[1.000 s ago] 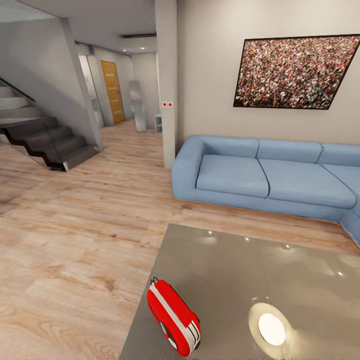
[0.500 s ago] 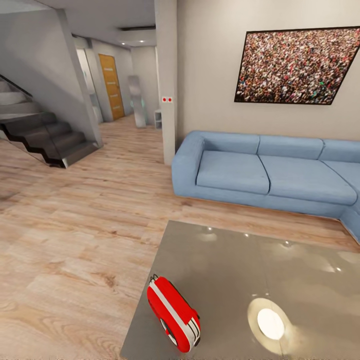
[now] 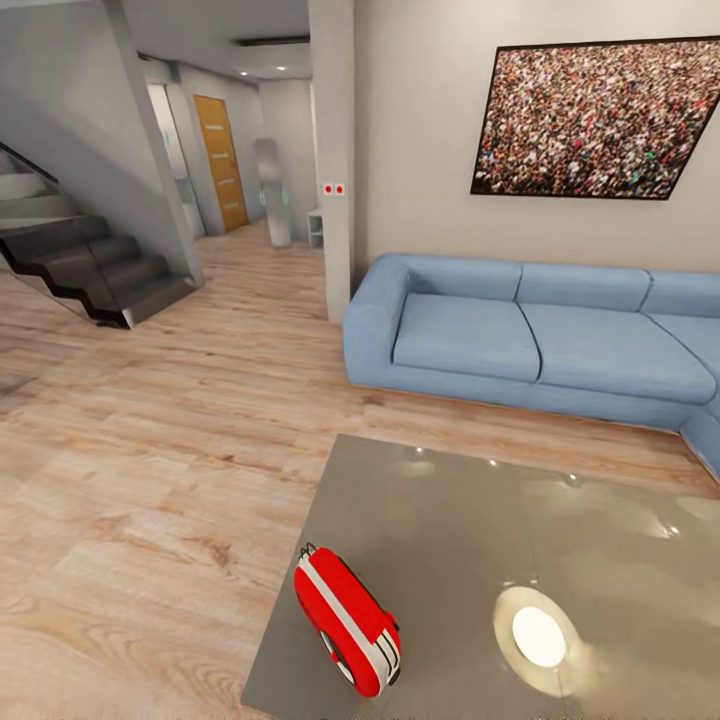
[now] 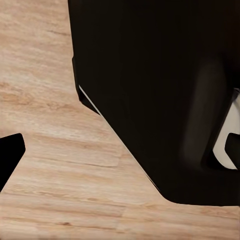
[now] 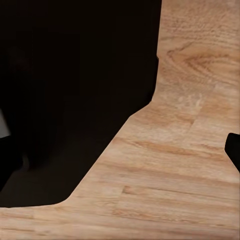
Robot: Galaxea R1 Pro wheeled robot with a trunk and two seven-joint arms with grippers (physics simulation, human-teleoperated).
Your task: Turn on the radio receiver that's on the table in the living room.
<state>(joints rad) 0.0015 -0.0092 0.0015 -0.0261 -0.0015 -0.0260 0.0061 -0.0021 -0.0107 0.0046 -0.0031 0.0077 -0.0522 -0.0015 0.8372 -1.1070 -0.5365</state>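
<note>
Radio point(image 3: 346, 620) stands on edge on the worktop point(image 3: 470, 540), close to the worktop's near-left corner. Long axis runs diagonally, from the wire handle end, farther from the robot, toward the near edge; white band faces up and left, grey dial shows low on the near end. White disc point(image 3: 539, 637) is a lamp's reflection in the same worktop, well to the right of the radio, apart from it. Beyond the worktop: blue sofa point(image 3: 520, 340), crowd picture point(image 3: 595, 118) on the wall above it. Stairs point(image 3: 90, 270) far off to the left of the radio.

Wrist views: plank floor point(image 4: 55, 165) and dark robot body point(image 4: 160, 90). A black tip point(image 4: 10, 155) shows at the left wrist view's edge, another point(image 5: 234, 150) at the right's. Cannot tell how far either gripper is open; nothing seen in either.

Judgement: approach stage, arms apparently hanging low by the base, below worktop height. The radio sits slightly left of the head view's centre, so the left arm is probably nearer. Reach must come up and forward, onto the dial end.
</note>
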